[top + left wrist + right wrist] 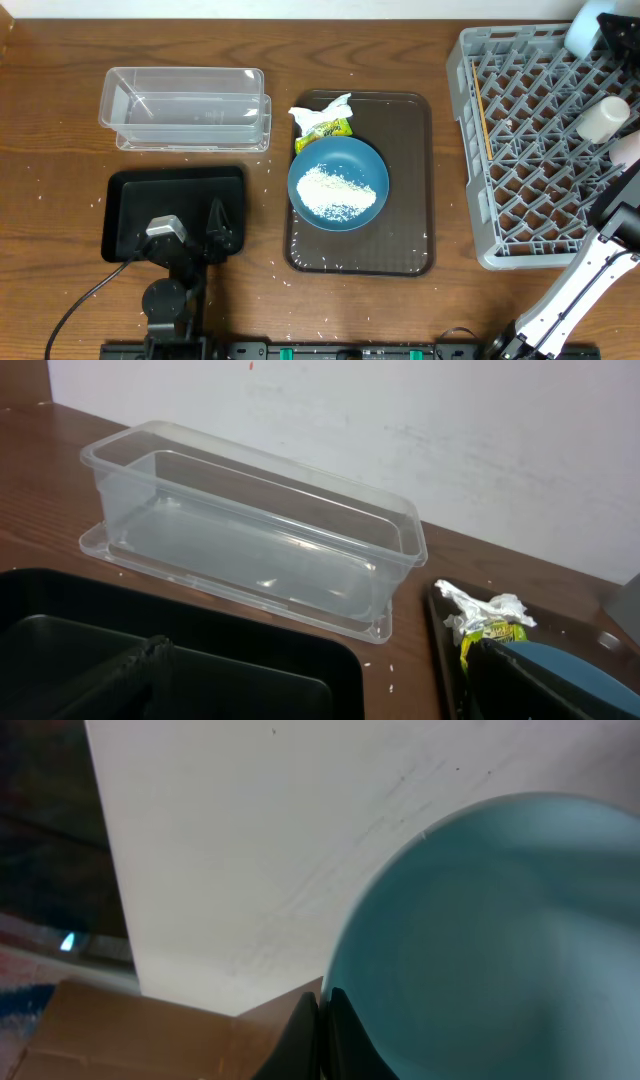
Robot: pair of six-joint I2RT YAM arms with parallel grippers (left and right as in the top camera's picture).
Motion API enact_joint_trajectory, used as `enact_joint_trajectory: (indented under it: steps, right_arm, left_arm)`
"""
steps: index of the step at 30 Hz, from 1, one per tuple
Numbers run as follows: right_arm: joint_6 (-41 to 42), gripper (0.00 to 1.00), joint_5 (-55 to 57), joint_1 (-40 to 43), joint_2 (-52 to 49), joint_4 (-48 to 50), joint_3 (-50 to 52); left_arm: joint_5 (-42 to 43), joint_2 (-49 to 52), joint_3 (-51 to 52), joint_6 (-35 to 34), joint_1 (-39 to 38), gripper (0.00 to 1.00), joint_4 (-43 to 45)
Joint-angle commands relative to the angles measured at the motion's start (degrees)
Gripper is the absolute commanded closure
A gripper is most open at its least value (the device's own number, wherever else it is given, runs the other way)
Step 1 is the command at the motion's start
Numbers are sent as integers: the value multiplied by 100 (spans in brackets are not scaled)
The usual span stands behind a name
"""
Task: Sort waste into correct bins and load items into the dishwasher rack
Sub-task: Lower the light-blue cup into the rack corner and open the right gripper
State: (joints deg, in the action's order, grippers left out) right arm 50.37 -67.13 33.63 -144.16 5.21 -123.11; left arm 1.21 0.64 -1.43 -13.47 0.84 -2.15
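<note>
On the wooden table (60,110), the flat brown serving tray (412,200) sits in the middle. It carries the wide dark-blue bowl (305,175) with a heap of loose white rice grains (338,190) inside. The crumpled white paper napkin (322,107) and the yellow-green printed snack wrapper (330,128) lie touching at the bowl's far rim. To the left, across a strip of bare wood, stand the clear plastic rectangular tub (185,108) and, nearer the robot, the shallow black rectangular tray (130,205). The left gripper (192,232) hangs over that tray's near edge with its jaws spread wide, holding nothing. The large square grey plastic rack (545,160) fills the right side, close to the serving tray's right edge. Thin wooden chopsticks (482,115) lie along the rack's left side, and a small white cup (603,118) lies near its right edge. At the rack's far right corner, the right gripper (322,1020) has its fingers closed together on the rim of the small pale-blue cup (480,940), with the white wall (250,840) behind it. A few stray grains dot the wood around both trays.
</note>
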Motion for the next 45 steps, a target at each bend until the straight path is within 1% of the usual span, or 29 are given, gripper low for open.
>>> enact_joint_trajectory:
  steps: [1, 3, 5, 7, 13, 24, 28, 32, 35, 39, 42, 45]
  right_arm:
    - [83, 99, -199, 7, -127, 138, -7]
    - [304, 99, -260, 7, -127, 361, -9]
    - [678, 99, -339, 4, -127, 837, -7]
    - [846, 99, -341, -17, -127, 1117, -7]
    - [693, 99, -249, -20, -151, 1091, -7]
    - [24, 99, -236, 212, -387, 140, -9]
    - [105, 99, -354, 422, -354, 142, -24]
    - [240, 94, -538, 629, -291, 138, -24]
    - [407, 88, -577, 756, -197, 136, -24]
    - [393, 81, -514, 846, 28, -42, -24]
    - [240, 78, -238, 859, 221, -529, -24]
    - [-251, 78, 223, 857, 428, -1488, -24]
  left_arm:
    - [-55, -2, 120, 35, -28, 5, -190]
    - [-55, -2, 120, 37, -28, 5, -190]
    - [-55, -2, 120, 37, -28, 5, -192]
    - [-55, -2, 120, 35, -28, 5, -192]
    - [-55, -2, 120, 35, -28, 5, -192]
    - [-55, -2, 120, 37, -28, 5, -192]
    - [-55, -2, 120, 35, -28, 5, -192]
    - [-55, -2, 120, 35, -28, 5, -192]
    - [-55, -2, 120, 37, -28, 5, -192]
    - [-55, -2, 120, 37, -28, 5, -190]
    - [-55, -2, 120, 37, -28, 5, -190]
    - [-55, -4, 120, 37, -28, 5, -190]
